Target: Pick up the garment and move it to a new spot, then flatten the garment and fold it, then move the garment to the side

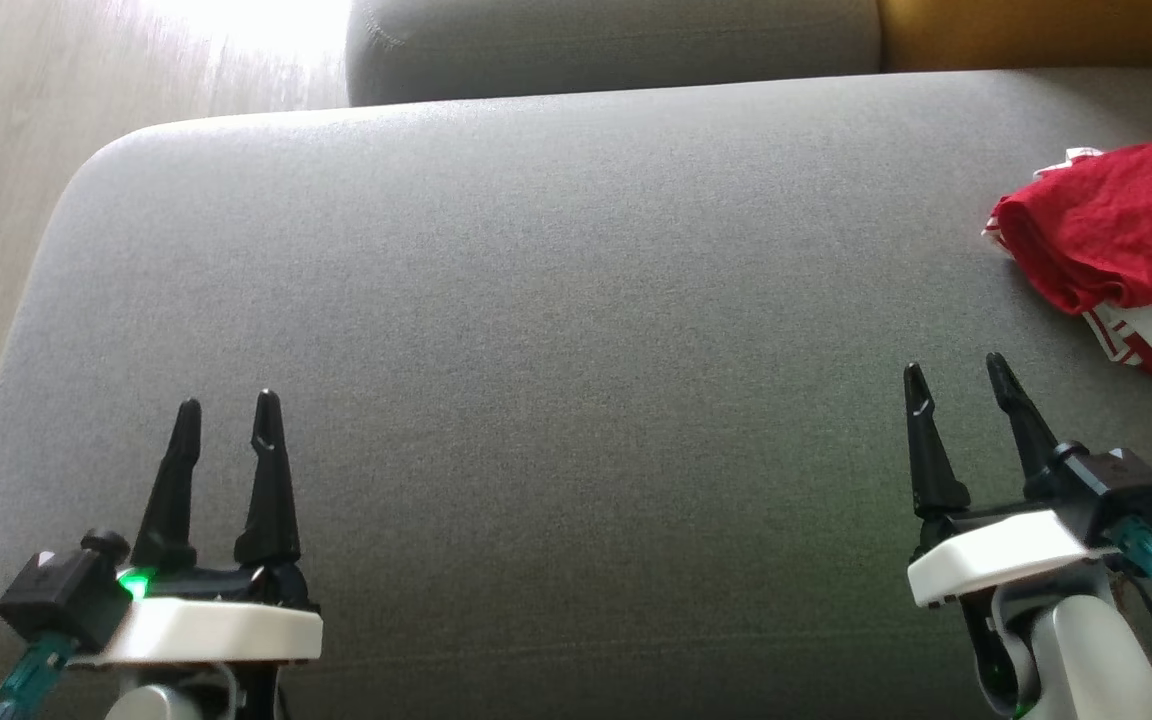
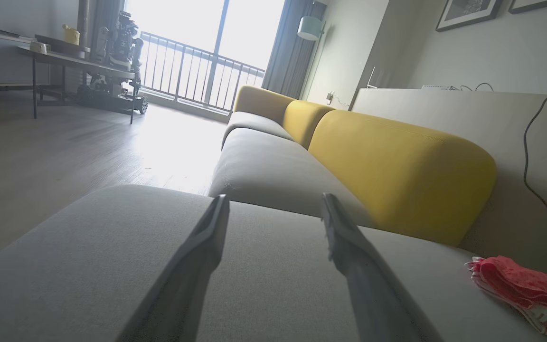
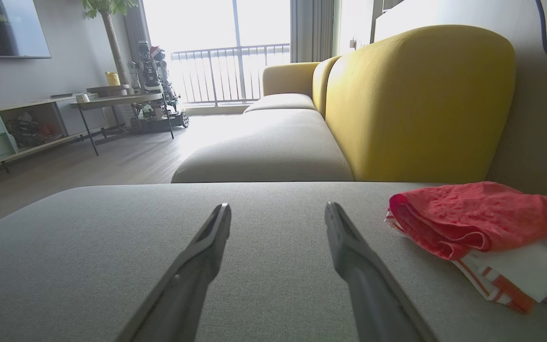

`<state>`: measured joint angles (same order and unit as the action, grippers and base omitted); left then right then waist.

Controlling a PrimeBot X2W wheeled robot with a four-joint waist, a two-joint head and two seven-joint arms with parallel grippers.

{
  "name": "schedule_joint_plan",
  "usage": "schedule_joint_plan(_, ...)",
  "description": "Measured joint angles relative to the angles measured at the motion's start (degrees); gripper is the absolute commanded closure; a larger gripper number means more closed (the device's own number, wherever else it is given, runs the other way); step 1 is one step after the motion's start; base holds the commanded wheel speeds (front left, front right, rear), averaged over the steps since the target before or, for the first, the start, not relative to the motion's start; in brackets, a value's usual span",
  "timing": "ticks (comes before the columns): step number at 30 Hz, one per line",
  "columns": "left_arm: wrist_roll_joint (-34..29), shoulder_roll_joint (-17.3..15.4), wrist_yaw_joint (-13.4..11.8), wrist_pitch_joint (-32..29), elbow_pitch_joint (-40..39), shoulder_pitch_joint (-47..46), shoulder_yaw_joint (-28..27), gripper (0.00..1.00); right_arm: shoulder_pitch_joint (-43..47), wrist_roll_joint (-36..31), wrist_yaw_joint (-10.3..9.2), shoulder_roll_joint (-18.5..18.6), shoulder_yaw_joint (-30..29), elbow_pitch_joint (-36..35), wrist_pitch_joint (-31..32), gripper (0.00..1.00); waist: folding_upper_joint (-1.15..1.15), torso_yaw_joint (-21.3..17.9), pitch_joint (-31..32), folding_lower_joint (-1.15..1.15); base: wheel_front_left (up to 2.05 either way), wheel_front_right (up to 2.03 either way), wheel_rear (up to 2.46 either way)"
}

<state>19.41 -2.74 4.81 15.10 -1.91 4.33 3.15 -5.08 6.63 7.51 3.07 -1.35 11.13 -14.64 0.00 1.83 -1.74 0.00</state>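
With my left gripper (image 1: 226, 405) and right gripper (image 1: 961, 375) spread empty, I may snag only one layer of the bunched garment (image 1: 1116, 230) at two o'clock

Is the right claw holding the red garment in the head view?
No, the right claw is open and empty, apart from the red garment.

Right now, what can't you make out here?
- Garment: bundled red and white cloth; head view's right edge cuts it off, so its type and extent are unclear.
- Outdoors beyond the balcony railing: washed out by glare in the wrist views.
- Framed picture: cut by the left wrist view's top edge.
- Machine beside that railing: backlit, too small to identify.
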Motion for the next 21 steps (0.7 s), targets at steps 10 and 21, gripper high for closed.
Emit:
schedule_joint_plan(10,1.4,0.0,0.8,-0.2,-0.5,0.2,-0.4,0.0,0.0,0.0,0.0,0.0,0.3,0.0,0.0,0.0,0.0,-0.1,0.0,0.0,0.0,0.0,0.0)
schedule_joint_plan(21,2.8,0.2,0.7,-0.5,4.4,1.8,0.0,1.0,2.0,0.0,0.0,0.0,0.4,4.4,0.2,1.0,0.0,0.0,-0.3,0.0,0.0,0.0,0.0)
